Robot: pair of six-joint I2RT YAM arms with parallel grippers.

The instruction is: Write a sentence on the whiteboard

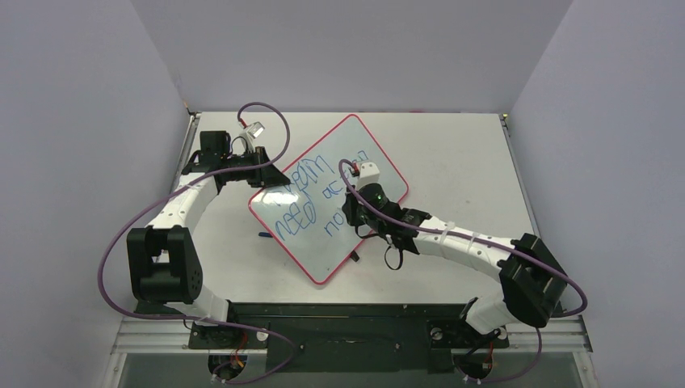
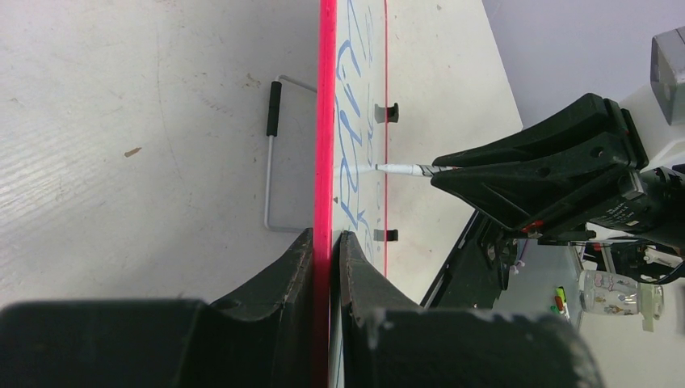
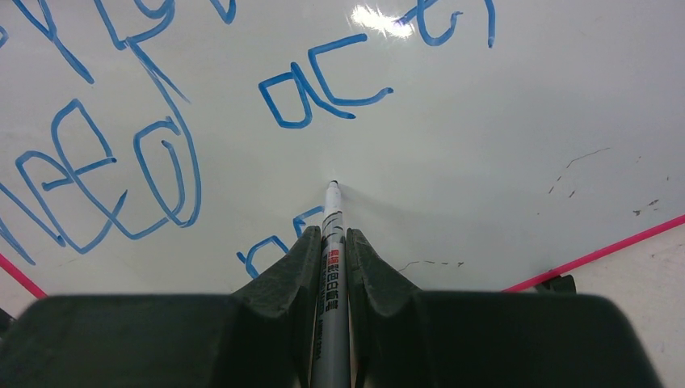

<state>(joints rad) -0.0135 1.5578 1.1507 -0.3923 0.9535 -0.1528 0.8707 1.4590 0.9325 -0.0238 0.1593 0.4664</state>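
The whiteboard (image 1: 317,252) is tilted up off the table (image 1: 452,153), turned corner-on to the arms, between the two grippers. The left gripper (image 2: 327,238) is clenched on the board's red rim, which runs straight out ahead between its fingers; a bent wire stand (image 2: 271,162) lies on the table just beside that rim, on the far side from the writing. The right gripper (image 3: 334,238) is clamped on a slim marker (image 3: 331,242) that projects forward past its fingertips, with the tip touching the white surface directly ahead of them. The sentence (image 3: 121,170) shows as wobbly blue letters: one group ahead and to the left of the right gripper, a short group straight ahead beyond the tip, and partial strokes just beside its left finger. Faint grey scuffs mark the board to the gripper's right.
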